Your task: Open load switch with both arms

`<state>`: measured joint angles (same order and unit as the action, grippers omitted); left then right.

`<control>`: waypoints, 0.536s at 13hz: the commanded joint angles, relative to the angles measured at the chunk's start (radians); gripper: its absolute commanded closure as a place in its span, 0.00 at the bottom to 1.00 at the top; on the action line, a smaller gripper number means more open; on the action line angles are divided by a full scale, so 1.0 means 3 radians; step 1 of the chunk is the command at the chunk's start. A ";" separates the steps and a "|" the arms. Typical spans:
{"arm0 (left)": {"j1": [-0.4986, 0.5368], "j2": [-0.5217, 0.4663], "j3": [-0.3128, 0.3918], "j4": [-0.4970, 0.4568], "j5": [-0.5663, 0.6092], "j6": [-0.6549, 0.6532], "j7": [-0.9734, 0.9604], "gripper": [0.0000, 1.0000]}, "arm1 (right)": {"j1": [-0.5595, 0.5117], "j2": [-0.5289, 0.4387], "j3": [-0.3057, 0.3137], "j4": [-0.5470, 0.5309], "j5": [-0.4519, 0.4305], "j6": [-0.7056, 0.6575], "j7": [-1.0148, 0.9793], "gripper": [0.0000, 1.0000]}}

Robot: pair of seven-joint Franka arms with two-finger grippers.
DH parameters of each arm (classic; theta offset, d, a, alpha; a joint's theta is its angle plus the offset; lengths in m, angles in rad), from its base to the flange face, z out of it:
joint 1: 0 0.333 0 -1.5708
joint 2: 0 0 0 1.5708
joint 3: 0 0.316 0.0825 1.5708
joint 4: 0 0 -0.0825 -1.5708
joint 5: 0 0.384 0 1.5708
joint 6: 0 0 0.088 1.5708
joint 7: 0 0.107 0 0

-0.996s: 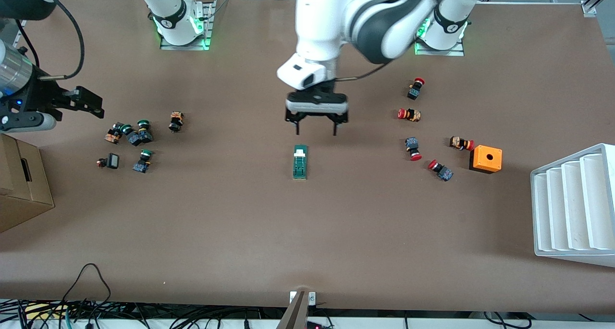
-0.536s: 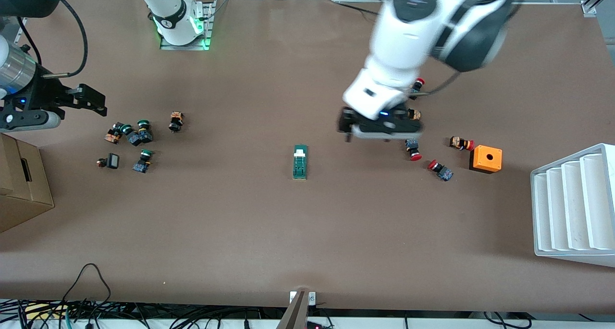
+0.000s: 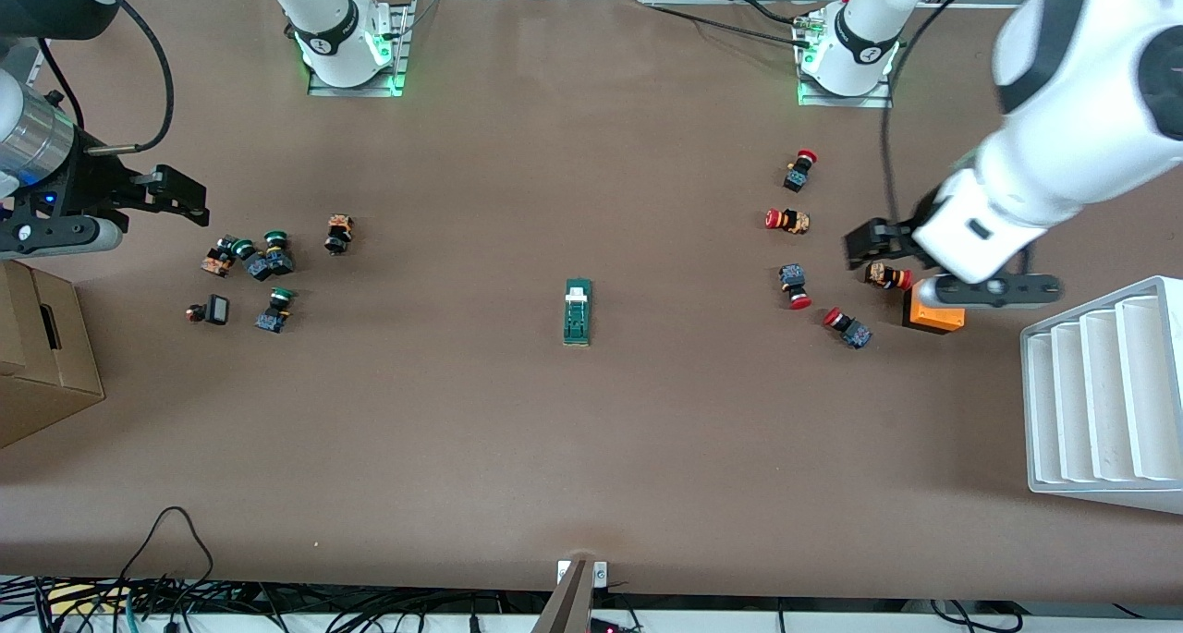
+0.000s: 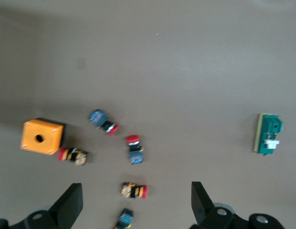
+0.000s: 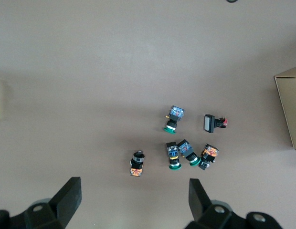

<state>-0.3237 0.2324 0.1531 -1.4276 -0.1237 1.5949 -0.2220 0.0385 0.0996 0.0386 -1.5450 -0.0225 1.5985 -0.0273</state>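
Both black two-finger grippers hang apart-fingered and empty: the left gripper over the orange box with a hole, the right gripper above the green-capped push buttons. Mid-table lies the narrow dark green load switch with its white tab, well apart from either. By my judgement the work on it is done: the left arm is drawing back, the right arm is already back.

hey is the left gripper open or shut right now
Open: the left gripper shows its two fingers spread wide, nothing between them, up over the red-capped buttons.
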 commanded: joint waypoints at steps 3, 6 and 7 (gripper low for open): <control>0.0117 -0.0350 0.0272 -0.0048 -0.0068 -0.0443 0.0595 0.00 | -0.0011 0.0031 0.0004 0.0072 -0.0063 -0.0021 -0.0027 0.01; 0.0362 -0.0483 0.0236 -0.0078 -0.0063 -0.0566 0.0796 0.00 | -0.0011 0.0031 0.0004 0.0072 -0.0063 -0.0021 -0.0027 0.01; 0.0409 -0.0524 0.0226 -0.0089 -0.0053 -0.0622 0.0801 0.00 | -0.0011 0.0031 0.0004 0.0072 -0.0063 -0.0021 -0.0022 0.01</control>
<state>-0.2274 0.1153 0.2309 -1.4288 -0.1240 1.4310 -0.0125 0.0378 0.0999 0.0373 -1.5438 -0.0228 1.5986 -0.0273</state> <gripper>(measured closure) 0.000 0.004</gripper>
